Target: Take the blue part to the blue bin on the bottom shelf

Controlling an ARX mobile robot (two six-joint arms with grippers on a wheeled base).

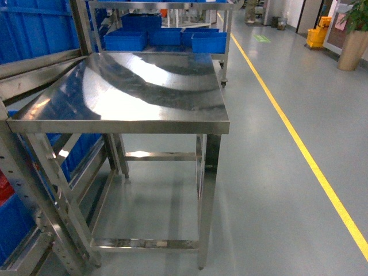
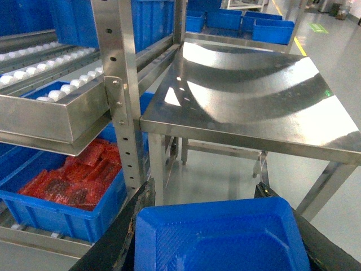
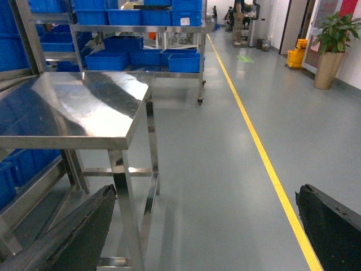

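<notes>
The steel table (image 1: 132, 92) is the reference landmark. Left of it stands the steel rack (image 2: 115, 90), roller tracks (image 2: 34, 73) above, and at its base a blue bin (image 2: 62, 197) of red pieces (image 2: 73, 178). The left gripper (image 2: 217, 226), just in front of the table, holds a blue part (image 2: 220, 240) between its fingers. The right gripper (image 3: 203, 226), right of the table, is spread wide and empty. Step in hand: transport. Judged next move: swing left and lower toward the bottom shelf; its target bin cannot be confirmed.

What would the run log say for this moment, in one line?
left gripper: shut on blue part | right gripper: open, holding nothing | steel table: in front | bin of red parts: low on rack
</notes>
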